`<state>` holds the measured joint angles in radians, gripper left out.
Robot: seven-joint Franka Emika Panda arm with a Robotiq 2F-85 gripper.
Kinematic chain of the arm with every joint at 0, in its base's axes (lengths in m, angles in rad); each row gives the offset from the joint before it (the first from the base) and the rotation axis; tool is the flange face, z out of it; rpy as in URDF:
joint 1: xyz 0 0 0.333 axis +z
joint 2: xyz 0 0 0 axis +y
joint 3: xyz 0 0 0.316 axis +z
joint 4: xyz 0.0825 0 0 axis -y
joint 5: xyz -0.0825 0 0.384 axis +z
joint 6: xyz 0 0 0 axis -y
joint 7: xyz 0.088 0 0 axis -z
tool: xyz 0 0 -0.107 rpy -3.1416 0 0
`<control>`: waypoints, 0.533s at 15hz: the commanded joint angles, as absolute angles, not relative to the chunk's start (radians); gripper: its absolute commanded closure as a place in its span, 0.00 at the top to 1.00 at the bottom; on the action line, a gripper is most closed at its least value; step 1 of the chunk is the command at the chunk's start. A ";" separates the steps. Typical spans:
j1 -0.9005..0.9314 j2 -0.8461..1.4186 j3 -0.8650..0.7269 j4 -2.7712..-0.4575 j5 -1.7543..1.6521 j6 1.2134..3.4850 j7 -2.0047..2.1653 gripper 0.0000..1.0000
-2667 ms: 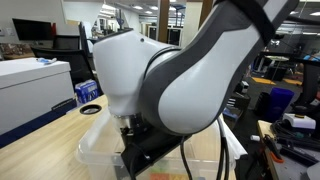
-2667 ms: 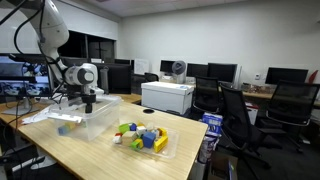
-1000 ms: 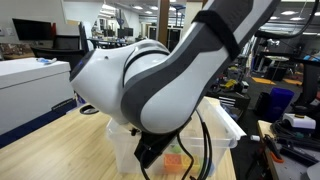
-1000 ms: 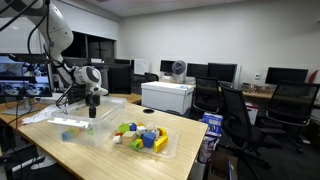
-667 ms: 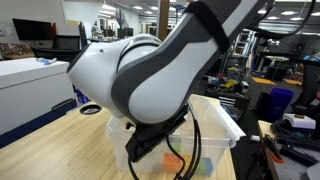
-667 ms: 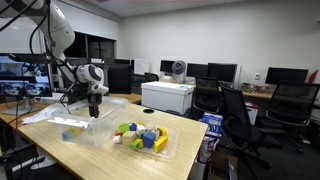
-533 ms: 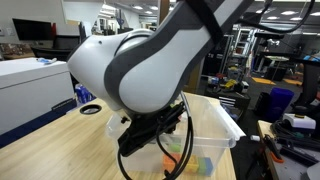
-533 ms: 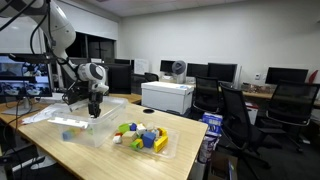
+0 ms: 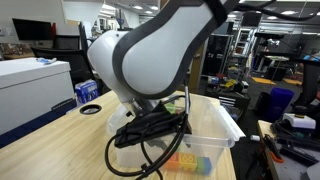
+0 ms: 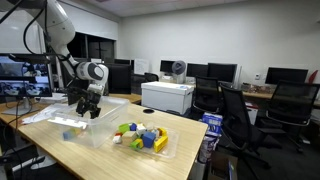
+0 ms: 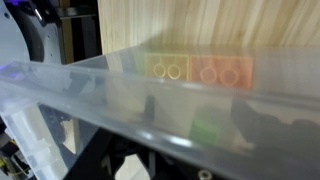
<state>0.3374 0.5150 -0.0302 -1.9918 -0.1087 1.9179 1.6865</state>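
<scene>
My gripper (image 10: 88,110) hangs tilted at the rim of a clear plastic bin (image 10: 62,134) on the wooden table. In the wrist view the bin's cloudy wall (image 11: 120,80) fills the picture. Behind it two dark fingers stand apart, and the gripper (image 11: 200,115) looks open. A small green block (image 11: 207,130) lies between the fingers, touching neither as far as the blur shows. A green-yellow brick (image 11: 168,68) and an orange brick (image 11: 226,71) lie further along the bin floor. In an exterior view the bin (image 9: 222,122) holds coloured bricks (image 9: 186,160) under the arm's cables.
A second clear tray (image 10: 170,146) heaped with several coloured blocks (image 10: 140,136) sits beside the bin. A white storage box (image 10: 167,96) stands behind it, with office chairs (image 10: 236,118) beyond the table's edge. A blue carton stands beside the table.
The wrist has swung and tilted, and the gripper has risen a little from the bin's inside toward its rim. The bricks in the bin have shifted a little along with it.
</scene>
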 commanded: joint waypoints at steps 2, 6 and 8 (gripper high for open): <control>0.280 0.398 -0.009 -2.167 -0.009 2.077 1.804 1.00; 0.237 0.274 0.012 -2.236 0.083 2.172 1.790 1.00; 0.226 0.207 0.023 -2.250 0.107 2.179 1.786 1.00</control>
<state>0.2615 0.3458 -0.0104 -2.1693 0.0537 2.1391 1.7941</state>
